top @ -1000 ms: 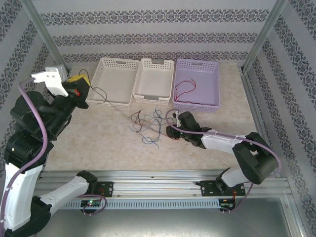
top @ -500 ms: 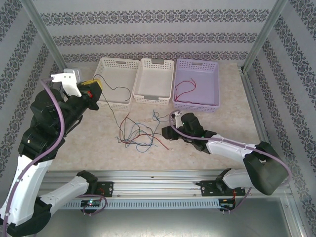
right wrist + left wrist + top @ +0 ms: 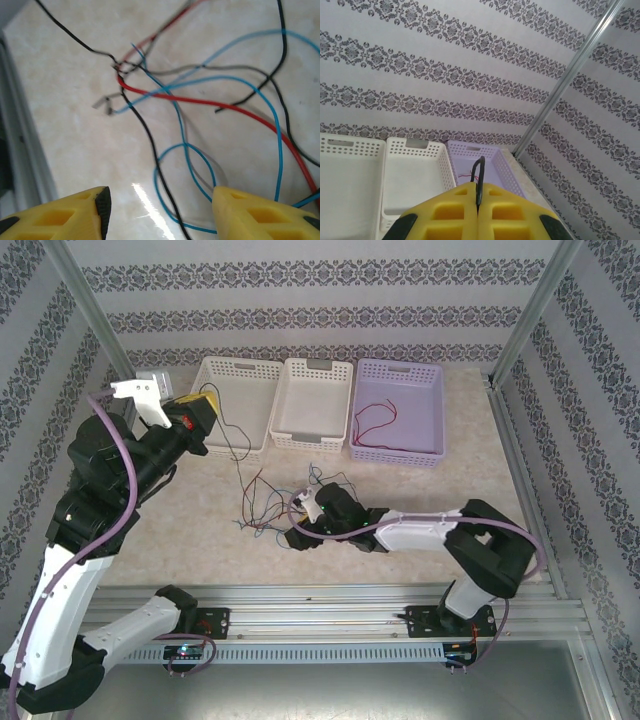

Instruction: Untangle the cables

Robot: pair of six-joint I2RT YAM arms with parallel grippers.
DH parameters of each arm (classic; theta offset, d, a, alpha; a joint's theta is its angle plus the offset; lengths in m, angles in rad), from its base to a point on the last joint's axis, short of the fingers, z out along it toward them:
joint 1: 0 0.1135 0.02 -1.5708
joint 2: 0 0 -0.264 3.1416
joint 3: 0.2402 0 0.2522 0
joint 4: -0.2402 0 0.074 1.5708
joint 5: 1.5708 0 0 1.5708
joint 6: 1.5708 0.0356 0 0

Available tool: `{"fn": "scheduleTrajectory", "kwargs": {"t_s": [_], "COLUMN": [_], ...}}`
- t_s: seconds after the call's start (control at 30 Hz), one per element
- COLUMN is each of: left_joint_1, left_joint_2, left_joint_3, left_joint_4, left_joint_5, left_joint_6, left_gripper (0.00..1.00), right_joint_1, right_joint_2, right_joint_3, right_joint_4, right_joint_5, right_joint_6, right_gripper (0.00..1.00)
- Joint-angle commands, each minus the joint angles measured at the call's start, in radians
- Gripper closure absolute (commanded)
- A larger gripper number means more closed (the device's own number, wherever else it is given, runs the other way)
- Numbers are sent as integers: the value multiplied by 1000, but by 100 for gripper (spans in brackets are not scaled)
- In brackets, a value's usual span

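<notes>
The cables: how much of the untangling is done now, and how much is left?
Done: a red cable lies in the lilac basket. In hand: the left fingers are shut on a black cable. Left: the tangle of red, blue and black wires on the table, under the open right fingers.

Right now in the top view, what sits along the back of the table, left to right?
left gripper, shut on a black cable → left white basket → middle white basket → lilac basket with a red cable in it.
</notes>
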State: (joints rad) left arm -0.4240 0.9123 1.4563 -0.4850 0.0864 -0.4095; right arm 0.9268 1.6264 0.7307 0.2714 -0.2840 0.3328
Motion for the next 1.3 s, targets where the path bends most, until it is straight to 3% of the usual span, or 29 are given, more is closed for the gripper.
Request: {"fn": "scheduleTrajectory", "kwargs": {"t_s": [0.0, 0.2, 0.37, 0.63, 0.9, 1.1, 1.27], "left_joint_1": [7, 8, 7, 6, 1, 2, 1], "left_joint_2": [-10, -13, -21, -34, -50, -15, 46], "left_joint_3": [46, 101, 188, 342, 414, 392, 387], "left_joint_4": [63, 40, -13, -85, -60, -57, -47], "left_joint_5": [26, 27, -27, -139, -240, -164, -87], "left_joint_6": [-37, -42, 15, 113, 171, 112, 73], "left_gripper": [100, 100, 100, 100, 100, 100, 100], "right_joint_1": [12, 12, 3, -92, -144, -152, -152], "right_joint_2": [75, 173, 226, 273, 233, 144, -37], "right_joint_3": [37, 90, 154, 89, 13, -25, -81], "right_joint_4": [39, -17, -199, -187, -145, -94, -91], "right_joint_5": [65, 144, 327, 286, 269, 202, 184], "right_joint_6": [-27, -25, 13, 146, 174, 164, 150], "right_gripper": [44, 47, 68, 80, 82, 78, 65]}}
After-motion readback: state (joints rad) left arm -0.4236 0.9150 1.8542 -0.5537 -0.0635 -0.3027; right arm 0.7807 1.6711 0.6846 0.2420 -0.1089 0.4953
